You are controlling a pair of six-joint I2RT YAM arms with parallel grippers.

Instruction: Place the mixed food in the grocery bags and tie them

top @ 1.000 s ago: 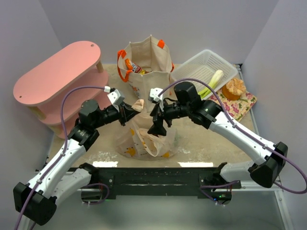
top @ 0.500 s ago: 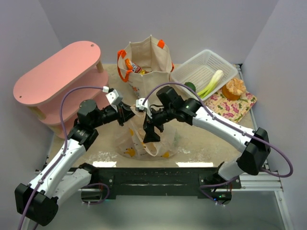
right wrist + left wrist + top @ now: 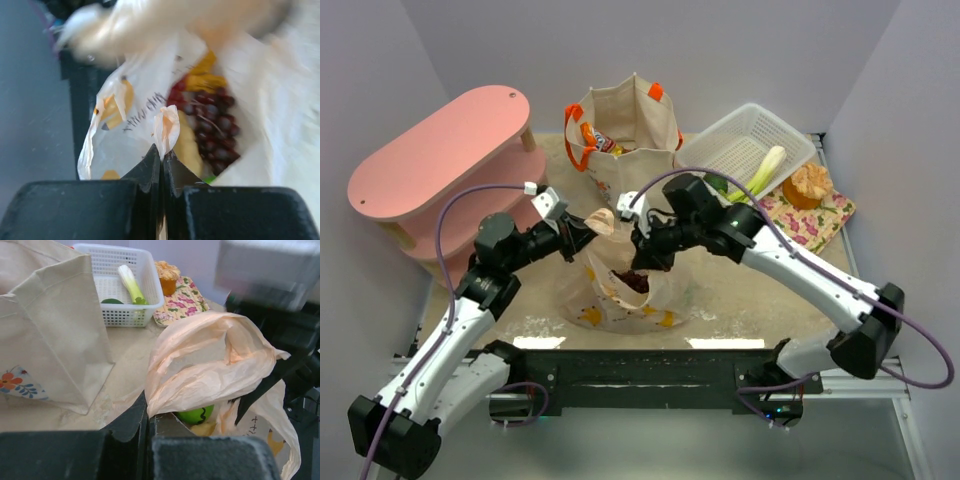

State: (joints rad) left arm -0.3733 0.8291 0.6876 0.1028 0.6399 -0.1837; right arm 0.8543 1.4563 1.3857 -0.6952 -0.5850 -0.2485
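Observation:
The peach plastic grocery bag (image 3: 620, 295) lies at the table's middle, its mouth held apart. Inside it show dark grapes (image 3: 210, 125), yellow pieces and a green round vegetable (image 3: 196, 415). My left gripper (image 3: 148, 412) is shut on the bag's left handle (image 3: 210, 365), which is pulled up. My right gripper (image 3: 161, 152) is shut on a twist of the bag's other handle (image 3: 167, 127). From above, the left gripper (image 3: 588, 228) and right gripper (image 3: 642, 258) face each other across the bag. Behind stands the canvas tote (image 3: 625, 140), with a snack packet (image 3: 595, 138) in it.
A white basket (image 3: 745, 145) at the back right holds a leek (image 3: 763, 172) and a green vegetable (image 3: 717, 183). Golden bread (image 3: 807, 185) sits on a floral mat (image 3: 810, 220). A pink two-tier shelf (image 3: 440, 160) fills the left.
My right gripper, open over the bag before, has shut on the bag's handle. The bag's mouth now gapes and shows the grapes. The left gripper keeps its hold.

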